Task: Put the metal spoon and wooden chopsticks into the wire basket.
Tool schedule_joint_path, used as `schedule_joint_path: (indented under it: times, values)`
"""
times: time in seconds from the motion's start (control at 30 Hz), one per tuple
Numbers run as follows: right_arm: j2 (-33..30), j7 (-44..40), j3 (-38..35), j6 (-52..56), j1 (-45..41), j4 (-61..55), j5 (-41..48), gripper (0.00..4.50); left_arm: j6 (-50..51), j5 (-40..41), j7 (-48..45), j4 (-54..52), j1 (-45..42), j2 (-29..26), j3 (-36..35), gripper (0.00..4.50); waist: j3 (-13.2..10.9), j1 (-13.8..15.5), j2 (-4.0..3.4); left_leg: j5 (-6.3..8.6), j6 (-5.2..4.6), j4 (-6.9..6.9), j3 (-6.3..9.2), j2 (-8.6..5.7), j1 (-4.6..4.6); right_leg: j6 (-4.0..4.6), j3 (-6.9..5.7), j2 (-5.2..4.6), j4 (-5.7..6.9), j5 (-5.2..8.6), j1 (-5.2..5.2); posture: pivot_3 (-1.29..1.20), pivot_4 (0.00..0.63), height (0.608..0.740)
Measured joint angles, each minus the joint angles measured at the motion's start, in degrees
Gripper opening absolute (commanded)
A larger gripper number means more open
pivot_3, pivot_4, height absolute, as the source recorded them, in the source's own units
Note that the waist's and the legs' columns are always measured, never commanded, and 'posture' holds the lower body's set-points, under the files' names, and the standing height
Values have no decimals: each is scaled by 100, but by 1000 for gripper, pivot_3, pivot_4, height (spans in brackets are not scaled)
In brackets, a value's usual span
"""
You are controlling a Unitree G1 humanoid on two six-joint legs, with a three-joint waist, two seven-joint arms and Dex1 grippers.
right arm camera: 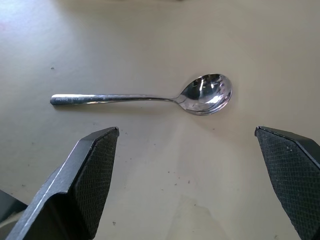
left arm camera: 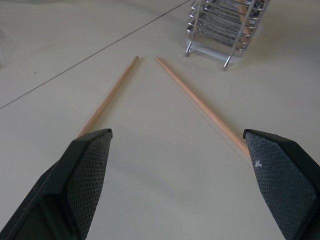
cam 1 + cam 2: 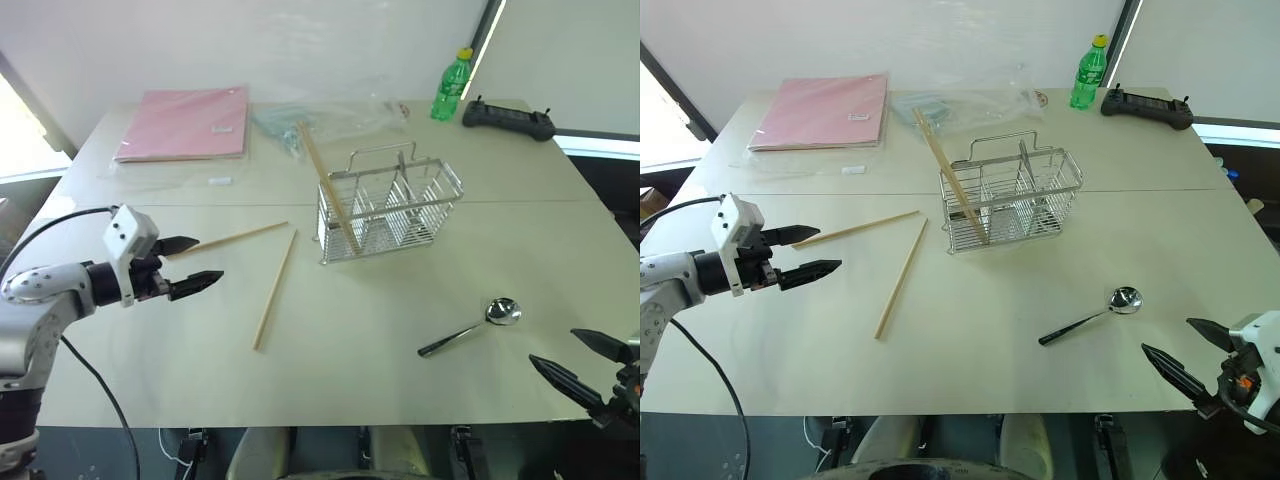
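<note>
So we've got the wire basket (image 3: 390, 208) sitting roughly mid-table (image 3: 400, 340), and we'll place everything off that. It's a silver grid caddy with inner dividers and a loop handle on top. Inside, 2 wooden chopsticks are already leaning in the compartment at the basket's left end, tilted so their tops poke way out above the rim, up and to the left. Another compartment further right holds a metal utensil, handle up, as far as we can tell.

2 more wooden chopsticks lie flat on the table left of the basket: 1 (image 3: 275, 288) runs diagonally down from near the basket's lower left corner, the other (image 3: 228, 240) lies further left, angled toward the left gripper (image 3: 195, 265). Their near-basket tips come close together without touching.

The metal spoon (image 3: 470, 327) is on the table in front of the basket and a bit to its right, bowl up, well apart from it.

Left gripper hovers left of the basket, jaws spread wide, holding nothing. Right gripper (image 3: 1185, 352) sits front-right of the basket, near the spoon, jaws also wide apart and empty.

Behind the basket: a pink folder (image 3: 185, 122), some clear plastic bags (image 3: 330, 120), a green bottle (image 3: 451, 86) and a black controller (image 3: 508, 120).
</note>
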State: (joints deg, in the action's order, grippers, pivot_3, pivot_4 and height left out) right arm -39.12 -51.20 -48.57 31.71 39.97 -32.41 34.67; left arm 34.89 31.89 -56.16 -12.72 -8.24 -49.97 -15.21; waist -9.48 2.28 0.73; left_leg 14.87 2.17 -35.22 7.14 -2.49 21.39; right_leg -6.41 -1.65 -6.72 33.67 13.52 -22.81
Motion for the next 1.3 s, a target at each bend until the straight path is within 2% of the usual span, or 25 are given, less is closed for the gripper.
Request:
schedule_joint_path:
  times: [0.4,0.63,0.83,0.93,1.07,1.3]
  values:
    - [204,137,8,1,60,-122,8,4489,258,156,-15,-178,-272,3,126,4415,1,-1,2,0,-1,-3,0,0,-2,-2,0,1,9,1,1,0,150,722]
    - [342,415,13,70,17,-259,79,4489,878,766,-187,-602,-706,-3,367,4415,2,2,7,-1,-1,-5,1,-1,-5,0,1,1,33,0,-1,0,150,722]
    - [858,1376,371,576,-437,-406,394,4489,1431,1380,-663,-1026,-1579,-35,1034,4415,6,-6,9,-1,-1,-8,-1,0,-4,2,1,2,40,1,5,0,150,722]
    - [1141,1835,662,714,-609,-421,403,4489,1446,1359,-913,-980,-1865,-35,1468,4415,8,-20,0,-1,-2,-8,-3,-1,-6,5,3,4,43,-1,1,0,150,722]
    - [1482,2552,912,812,-1149,-320,409,4489,1341,1184,-1120,-693,-2230,230,1948,4415,9,-25,-3,-2,-3,-14,-5,-2,-10,14,5,8,45,-7,-2,0,150,722]
    - [1824,3381,1154,918,-1933,160,433,4489,1031,828,-1291,-336,-2287,488,2327,4415,9,-22,-3,-3,-4,-10,-1,-7,-6,30,6,15,47,-18,-12,0,150,722]
